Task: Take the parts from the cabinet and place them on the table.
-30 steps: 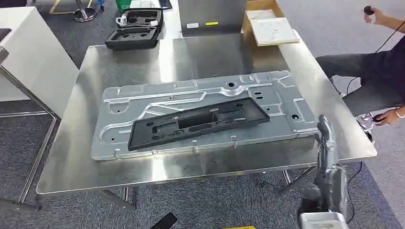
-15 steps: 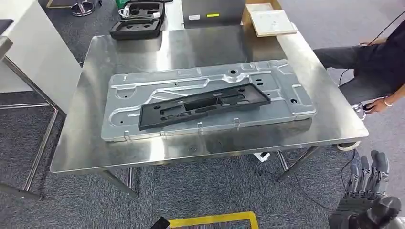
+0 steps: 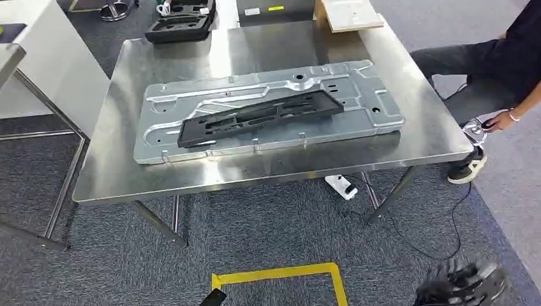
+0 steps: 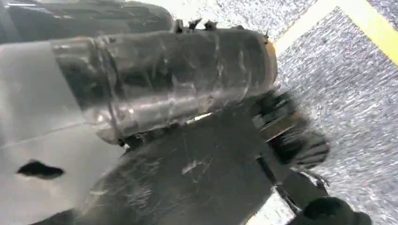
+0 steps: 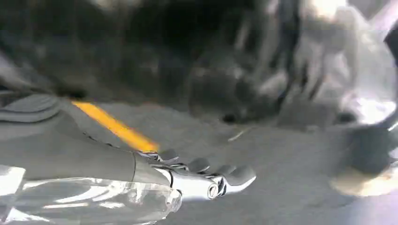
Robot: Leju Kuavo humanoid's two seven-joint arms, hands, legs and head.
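Right robot hand (image 3: 460, 292) hangs low over the grey carpet, off the near right corner of the worktop (image 3: 115, 159), well apart from it. In the head view it is a dark blur. The right wrist view shows its fingers (image 5: 202, 176) stretched out side by side with nothing between them: open, holding nothing. Left robot hand: the left wrist view gives dark blurred shapes against carpet and yellow tape; cannot tell whether it is open or closed.

On the floor just beside the right hand, a yellow tape outline (image 3: 281, 275) marks a box on the carpet.

The worktop is a steel table on angled legs. Lying flat across its middle, long side running left to right, is a large stamped silver metal panel (image 3: 166, 137). On top of that, touching it, rests a long black plastic frame (image 3: 255, 116), set slightly askew, its right end nearer the far edge than its left. Both parts are on the worktop, neither touched by a robot hand.

Beyond the far left corner sits an open black foam-lined case (image 3: 178, 25). Beyond the far edge, toward the right, a pale board (image 3: 348, 14). A white power strip (image 3: 341, 187) lies on the floor under the near right side. A person (image 3: 491, 70) in dark clothes sits past the right edge, one hand lowered.
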